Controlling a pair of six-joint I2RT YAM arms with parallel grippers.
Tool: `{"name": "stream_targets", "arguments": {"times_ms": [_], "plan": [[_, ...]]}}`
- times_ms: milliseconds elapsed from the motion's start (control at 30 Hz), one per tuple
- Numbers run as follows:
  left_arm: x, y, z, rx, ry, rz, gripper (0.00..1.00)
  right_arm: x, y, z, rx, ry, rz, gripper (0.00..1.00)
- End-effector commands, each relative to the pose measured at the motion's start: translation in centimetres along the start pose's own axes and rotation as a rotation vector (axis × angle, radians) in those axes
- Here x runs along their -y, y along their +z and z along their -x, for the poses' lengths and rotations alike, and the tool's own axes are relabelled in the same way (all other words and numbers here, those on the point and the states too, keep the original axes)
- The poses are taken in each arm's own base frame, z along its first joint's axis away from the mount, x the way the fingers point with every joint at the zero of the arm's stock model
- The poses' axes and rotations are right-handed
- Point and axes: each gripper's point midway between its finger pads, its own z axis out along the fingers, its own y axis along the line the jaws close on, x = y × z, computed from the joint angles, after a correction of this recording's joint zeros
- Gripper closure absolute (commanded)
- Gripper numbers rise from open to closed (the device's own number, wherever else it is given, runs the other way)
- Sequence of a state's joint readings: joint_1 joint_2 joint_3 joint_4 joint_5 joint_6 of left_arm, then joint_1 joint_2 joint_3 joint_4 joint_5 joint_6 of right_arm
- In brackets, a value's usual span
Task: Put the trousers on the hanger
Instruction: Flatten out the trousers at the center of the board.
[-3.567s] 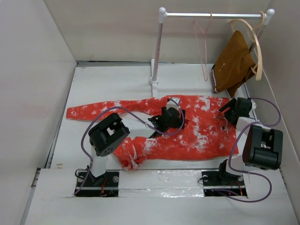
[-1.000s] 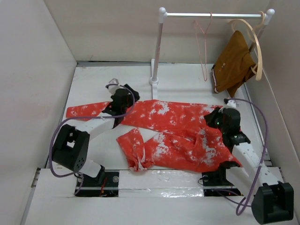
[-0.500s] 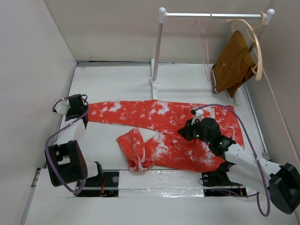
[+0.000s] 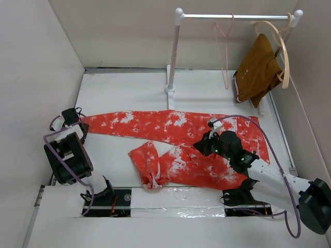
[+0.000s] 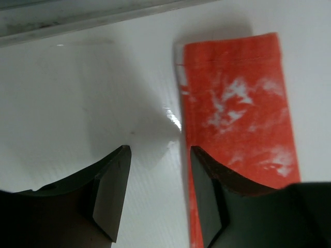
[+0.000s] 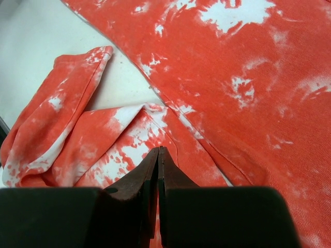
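Observation:
The red-orange trousers lie flat on the table, with one leg stretched left and the other leg folded back near the front. My left gripper stands open at the stretched leg's cuff. In the left wrist view only bare table shows between the jaws of my left gripper, and its right finger overlaps the edge of the trousers. My right gripper is shut over the middle of the trousers. In the right wrist view the tips of my right gripper meet just above the trousers, with no cloth showing between them. The pink wire hanger hangs on the rail.
A white rack stands at the back with its rail across the top right. A brown garment hangs there on a pale wooden hanger. White walls close in both sides of the table.
My left gripper has travelled left along the upper leg and opened at the cuff. My right gripper has moved from the waist to the trousers' middle.

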State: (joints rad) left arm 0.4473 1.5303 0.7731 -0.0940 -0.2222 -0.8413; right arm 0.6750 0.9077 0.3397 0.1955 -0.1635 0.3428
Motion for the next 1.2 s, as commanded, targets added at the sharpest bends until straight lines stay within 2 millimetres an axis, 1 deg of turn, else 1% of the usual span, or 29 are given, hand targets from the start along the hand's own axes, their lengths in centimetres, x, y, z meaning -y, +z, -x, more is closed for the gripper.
{"name": "stream_targets", "arguments": {"times_ms": [0,67,133,200,233,333,367,400,433,467,500,533,567,633,667,733,767,833,867,900,967,1033,1067,1100,1133,1167], "plan": [[0.6,0.6,-0.9,-0.042,0.039,-0.032,0.52,-0.8,0.3,3.0,0.09,-0.034,0.013,0.92],[1.1,0.9,-1.2,-0.055,0.045,-0.06,0.49,-0.8,0.5,2.8,0.083,-0.035,0.02,0.92],[1.5,1.0,-1.2,-0.059,0.046,-0.079,0.49,-1.2,0.7,2.6,0.075,-0.039,0.038,0.92],[1.7,1.2,-1.1,-0.053,0.046,-0.08,0.5,-1.2,1.0,2.4,0.064,-0.037,0.039,0.92],[1.6,1.3,-1.1,-0.053,0.048,-0.077,0.53,-1.1,1.1,2.4,0.062,-0.037,0.038,0.92],[1.7,1.7,-1.3,-0.063,0.048,-0.069,0.87,-1.1,1.2,2.2,0.059,-0.036,0.035,0.92],[2.2,1.6,-1.1,-0.055,0.053,-0.078,1.0,-1.0,1.2,2.3,0.061,-0.036,0.034,0.92],[2.7,1.3,-1.0,-0.043,0.06,-0.087,1.0,-1.0,1.2,2.3,0.063,-0.037,0.032,0.92],[3.8,0.7,-1.2,-0.028,0.085,-0.11,1.0,-1.0,1.3,2.4,0.065,-0.037,0.031,0.92],[5.1,-0.3,-0.2,0.009,0.094,-0.135,1.0,-0.9,1.3,2.3,0.061,-0.036,0.029,0.92],[6.2,-1.1,0.2,0.024,0.101,-0.163,1.0,-1.2,1.4,2.1,0.055,-0.039,0.038,0.92],[7.6,-2.0,0.2,0.029,0.117,-0.2,1.0,-1.3,1.5,2.3,0.058,-0.041,0.041,0.92],[10.0,-3.7,1.4,0.052,0.11,-0.26,1.0,-1.2,1.6,2.2,0.052,-0.039,0.038,0.92],[12.8,-5.9,2.4,0.07,0.116,-0.33,1.0,-1.1,1.8,2.3,0.053,-0.038,0.032,0.92],[15.8,-8.2,3.2,0.09,0.126,-0.393,1.0,-1.0,1.9,2.2,0.046,-0.037,0.028,0.92],[18.2,-10.4,4.0,0.113,0.145,-0.433,1.0,-1.0,2.0,2.2,0.046,-0.038,0.025,0.92],[19.9,-12.0,4.7,0.137,0.155,-0.448,1.0,-0.9,2.0,2.2,0.045,-0.039,0.023,0.92],[21.2,-13.1,5.2,0.141,0.165,-0.475,1.0,-0.8,2.1,2.1,0.043,-0.04,0.015,0.92],[21.6,-13.7,5.5,0.137,0.164,-0.478,1.0,-0.8,2.1,2.1,0.043,-0.04,0.014,0.92],[21.5,-14.0,5.2,0.136,0.167,-0.476,1.0,-0.8,2.1,2.2,0.045,-0.04,0.013,0.92],[19.9,-13.0,4.7,0.144,0.164,-0.437,1.0,-0.8,2.0,2.3,0.044,-0.043,0.014,0.92],[17.6,-11.1,4.8,0.14,0.146,-0.387,0.99,-1.0,1.8,2.5,0.049,-0.046,0.021,0.92],[15.5,-9.2,3.4,0.105,0.149,-0.345,0.91,-1.0,1.7,2.5,0.052,-0.046,0.02,0.92],[14.1,-8.1,3.1,0.096,0.143,-0.314,0.88,-1.0,1.6,2.5,0.056,-0.047,0.02,0.92],[12.5,-6.8,3.3,0.093,0.129,-0.275,0.84,-0.9,1.4,2.5,0.057,-0.047,0.016,0.92],[10.3,-5.2,2.4,0.085,0.133,-0.217,0.73,-0.9,1.4,2.6,0.061,-0.048,0.015,0.92]]}}
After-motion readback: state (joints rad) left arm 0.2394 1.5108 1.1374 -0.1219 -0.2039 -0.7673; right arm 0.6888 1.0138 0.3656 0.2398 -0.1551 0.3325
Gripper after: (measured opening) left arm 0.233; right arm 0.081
